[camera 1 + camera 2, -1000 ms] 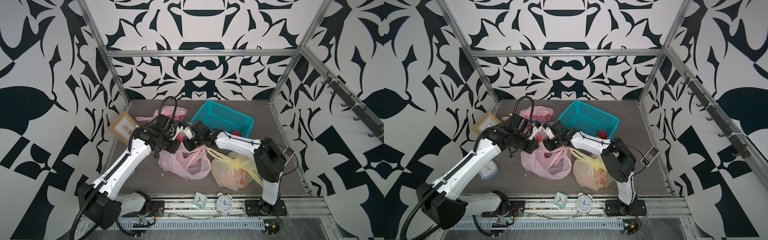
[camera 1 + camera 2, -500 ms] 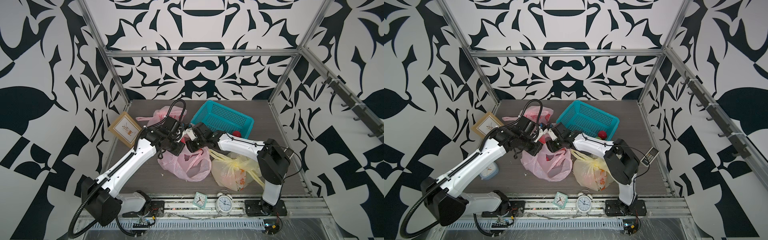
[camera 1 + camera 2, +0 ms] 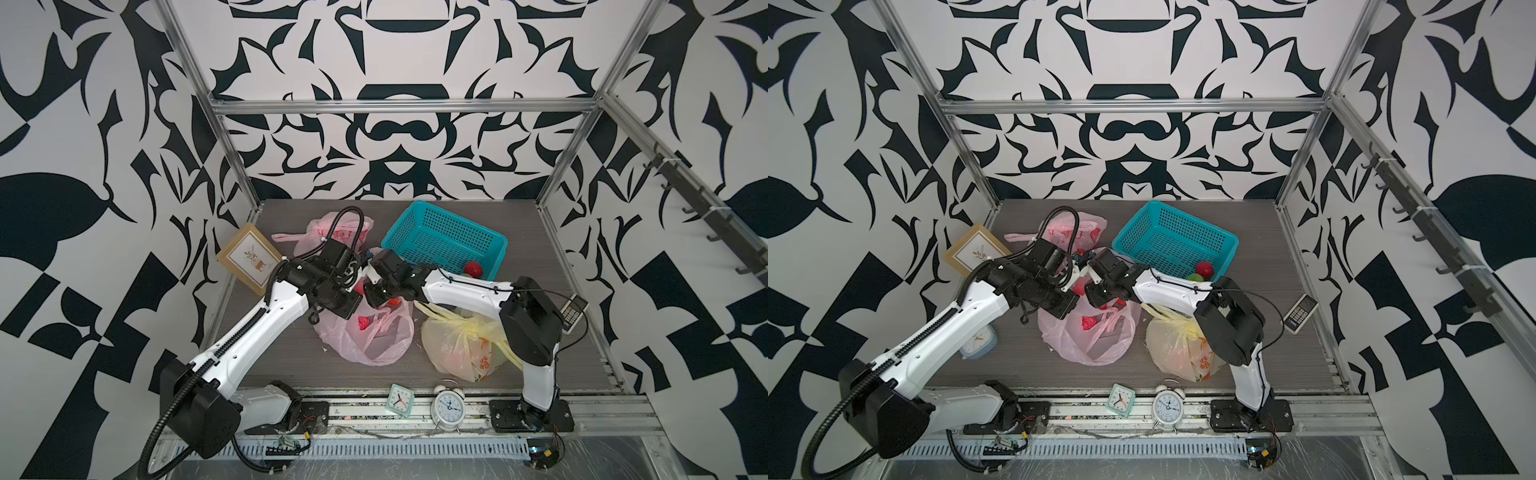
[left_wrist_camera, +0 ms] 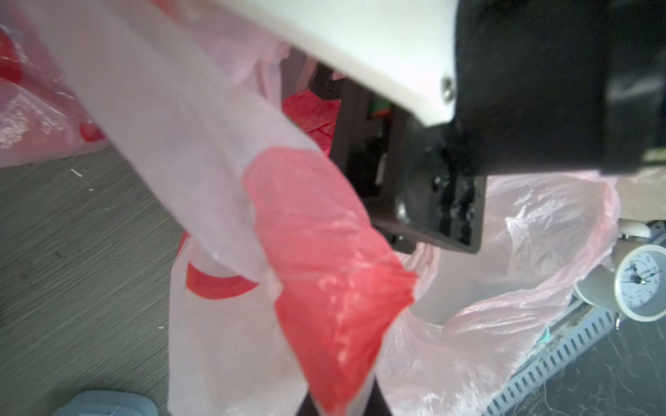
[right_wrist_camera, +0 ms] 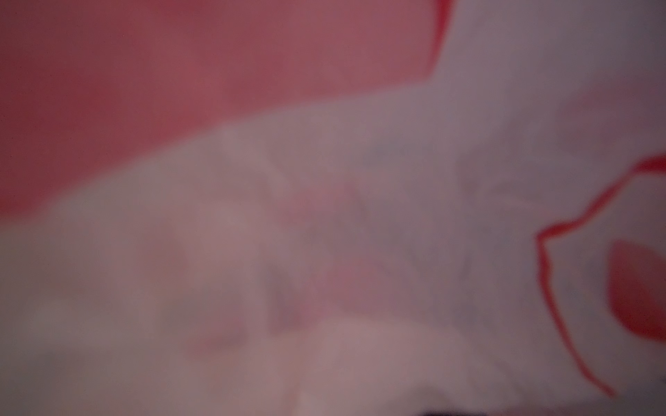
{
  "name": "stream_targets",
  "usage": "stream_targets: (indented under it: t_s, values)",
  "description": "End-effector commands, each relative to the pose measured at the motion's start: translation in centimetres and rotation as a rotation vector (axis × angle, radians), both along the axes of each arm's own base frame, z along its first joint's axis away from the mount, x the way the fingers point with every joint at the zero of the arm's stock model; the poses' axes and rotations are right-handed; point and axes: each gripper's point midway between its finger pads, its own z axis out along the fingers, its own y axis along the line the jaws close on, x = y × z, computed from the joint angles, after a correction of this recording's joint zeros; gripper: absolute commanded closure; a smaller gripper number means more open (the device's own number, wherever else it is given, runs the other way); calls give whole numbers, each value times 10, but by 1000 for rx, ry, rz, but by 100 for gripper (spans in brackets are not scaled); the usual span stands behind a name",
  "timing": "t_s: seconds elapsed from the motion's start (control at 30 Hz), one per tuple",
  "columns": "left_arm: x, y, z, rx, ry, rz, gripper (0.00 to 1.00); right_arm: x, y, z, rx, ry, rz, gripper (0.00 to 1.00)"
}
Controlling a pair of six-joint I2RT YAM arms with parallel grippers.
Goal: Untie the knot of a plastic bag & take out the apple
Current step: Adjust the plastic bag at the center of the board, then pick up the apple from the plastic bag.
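The pink plastic bag (image 3: pixel 376 338) lies in the middle of the table (image 3: pixel 291 357), its mouth seemingly loose; the apple inside I cannot make out. The left gripper (image 3: pixel 348 306) pinches its film, fully closed, and the right gripper (image 3: pixel 375 294) sits at its top, with its opening unclear. I judge this is the taking-out step: next, the right one must reach inside.

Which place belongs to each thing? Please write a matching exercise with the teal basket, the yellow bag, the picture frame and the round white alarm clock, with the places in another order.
Things:
1. teal basket
2. yellow bag
3. picture frame
4. round white alarm clock

Places:
A. at the front, on the metal rail
B. tilted, at the side edge of the table
C. at the back of the table
D. on the table, beside the pink bag in the middle

Pairs: 1-C, 2-D, 3-B, 4-A
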Motion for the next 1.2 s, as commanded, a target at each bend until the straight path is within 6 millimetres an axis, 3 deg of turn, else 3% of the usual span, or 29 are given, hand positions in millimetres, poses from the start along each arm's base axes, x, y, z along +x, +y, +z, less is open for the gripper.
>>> stream_targets:
  t_s: [0.0,0.53,0.63,0.73,0.9,1.17]
  values:
    - [-8,-1,-4,-8,34,-26,100,12,1,7,-35,-59,-21,30]
    - [-3,7,-9,-6,18,-3,100,11,-2,-31,-150,-22,30,24]
    - [-1,8,-10,-5,18,3,100,12,-1,-33,-161,-13,33,26]
    - [5,12,-11,5,2,34,100,12,1,-33,-157,-6,31,34]
    - [14,16,-9,7,-28,85,100,9,6,-3,-59,-39,31,48]
    - [16,13,-14,-6,-22,92,100,9,-4,95,201,-165,-10,48]
